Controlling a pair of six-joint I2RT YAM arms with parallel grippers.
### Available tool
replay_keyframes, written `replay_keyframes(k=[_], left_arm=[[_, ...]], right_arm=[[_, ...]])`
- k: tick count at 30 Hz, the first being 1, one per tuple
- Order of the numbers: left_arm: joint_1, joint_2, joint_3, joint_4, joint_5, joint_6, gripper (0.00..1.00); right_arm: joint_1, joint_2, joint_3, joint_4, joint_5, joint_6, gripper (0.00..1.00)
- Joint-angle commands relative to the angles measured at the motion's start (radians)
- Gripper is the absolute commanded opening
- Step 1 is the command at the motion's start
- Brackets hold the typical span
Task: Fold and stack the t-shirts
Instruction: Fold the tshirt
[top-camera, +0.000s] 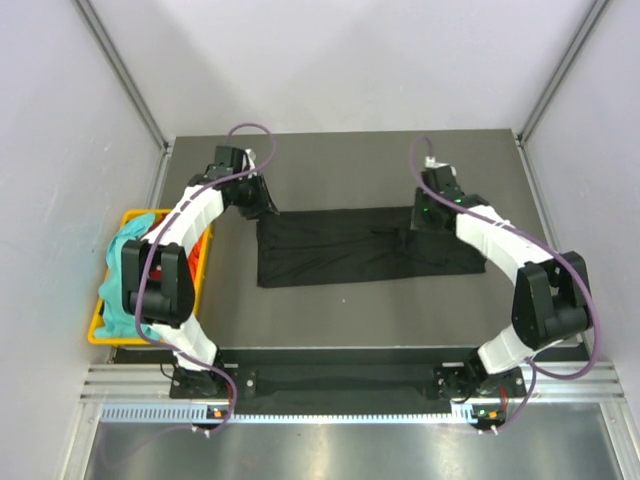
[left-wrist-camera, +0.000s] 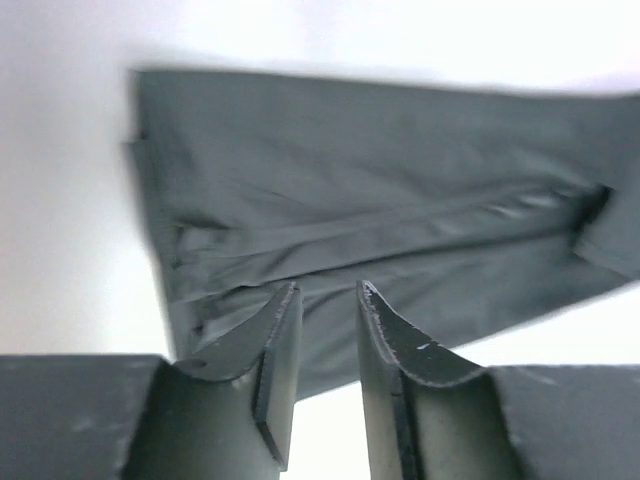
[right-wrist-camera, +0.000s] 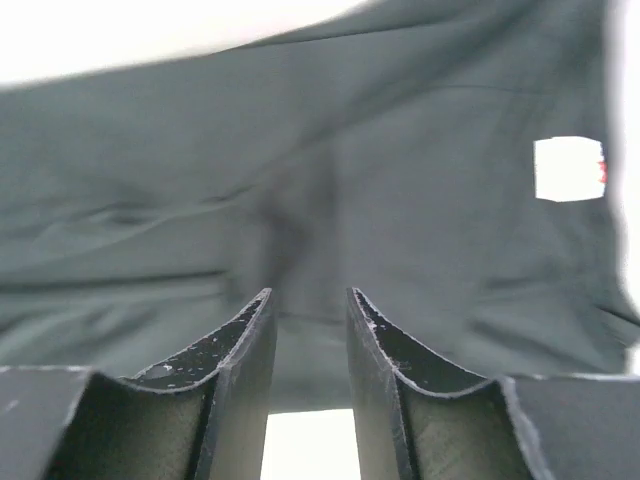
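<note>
The black shirt (top-camera: 350, 250) lies flat on the table (top-camera: 350, 320), right of the basket (top-camera: 97, 330) (a teal shirt (top-camera: 125, 262) is inside). The left gripper (left-wrist-camera: 326, 287) hovers at its basket-side end and the right gripper (right-wrist-camera: 308, 293) at the end far from the basket. Both are narrowly parted and hold nothing. I judge that a fold is starting. Next, both must pinch the edge together.

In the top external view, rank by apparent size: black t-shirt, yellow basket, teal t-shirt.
1. black t-shirt, spread flat
2. yellow basket
3. teal t-shirt, bunched in the basket and partly hidden, so less sure
</note>
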Motion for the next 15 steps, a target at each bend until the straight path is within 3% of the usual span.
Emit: replay_keyframes(k=[1, 4, 15], left_arm=[[0.051, 0.04, -0.049, 0.093, 0.269, -0.051, 0.33], [0.056, 0.062, -0.061, 0.096, 0.258, -0.062, 0.32], [0.068, 0.068, -0.077, 0.083, 0.213, -0.039, 0.31]], right_arm=[[0.105, -0.021, 0.024, 0.061, 0.062, -0.022, 0.35], [0.214, 0.028, 0.046, 0.054, 0.134, -0.032, 0.35], [0.339, 0.206, 0.12, 0.04, 0.242, -0.071, 0.3]])
